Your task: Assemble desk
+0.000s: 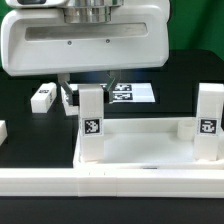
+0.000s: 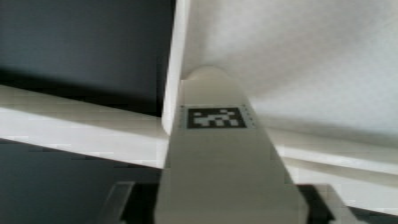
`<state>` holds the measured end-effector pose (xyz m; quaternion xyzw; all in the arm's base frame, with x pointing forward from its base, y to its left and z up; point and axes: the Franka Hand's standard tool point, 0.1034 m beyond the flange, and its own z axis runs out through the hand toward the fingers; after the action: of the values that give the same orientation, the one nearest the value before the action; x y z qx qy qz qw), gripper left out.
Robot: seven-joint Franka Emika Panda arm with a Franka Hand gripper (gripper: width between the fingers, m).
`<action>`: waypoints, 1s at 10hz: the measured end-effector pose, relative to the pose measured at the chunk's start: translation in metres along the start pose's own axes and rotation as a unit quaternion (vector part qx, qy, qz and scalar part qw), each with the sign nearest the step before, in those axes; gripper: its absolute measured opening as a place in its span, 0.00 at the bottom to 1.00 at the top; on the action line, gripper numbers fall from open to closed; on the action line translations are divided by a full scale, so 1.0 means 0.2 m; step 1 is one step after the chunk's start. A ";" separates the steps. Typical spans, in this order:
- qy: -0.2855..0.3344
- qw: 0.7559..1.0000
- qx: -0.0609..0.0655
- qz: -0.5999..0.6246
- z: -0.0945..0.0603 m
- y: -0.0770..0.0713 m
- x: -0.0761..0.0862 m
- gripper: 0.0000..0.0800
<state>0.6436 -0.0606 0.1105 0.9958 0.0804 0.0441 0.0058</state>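
Standing in one tabletop (image 1: 140,152), two legs (image 1: 208,122); end effector (image 2: 217,204) clamped on one leg (image 1: 90,122).

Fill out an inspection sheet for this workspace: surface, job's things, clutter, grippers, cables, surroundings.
Surface: black table, matte.
Job's things: white plastic tray-like tabletop; two white square block legs stand upright at its corners, the gripped leg and the other upright leg; a loose leg lies on the table.
Clutter: marker board behind the tabletop; long white border rail in front.
Grippers: gripper, fingers flanking the gripped leg, apparently shut on it.
Cables: nothing seen.
Surroundings: plain green backdrop.
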 end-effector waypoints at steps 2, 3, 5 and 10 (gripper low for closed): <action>0.000 1.000 0.000 0.007 0.00 0.00 0.00 0.36; 0.001 0.999 0.003 0.042 0.00 0.00 0.00 0.36; 0.001 0.988 0.005 0.154 0.00 0.00 0.00 0.36; 0.005 0.921 0.009 0.389 0.01 0.01 -0.01 0.36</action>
<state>0.6429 -0.0627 0.1089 0.9483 -0.3131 0.0469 -0.0208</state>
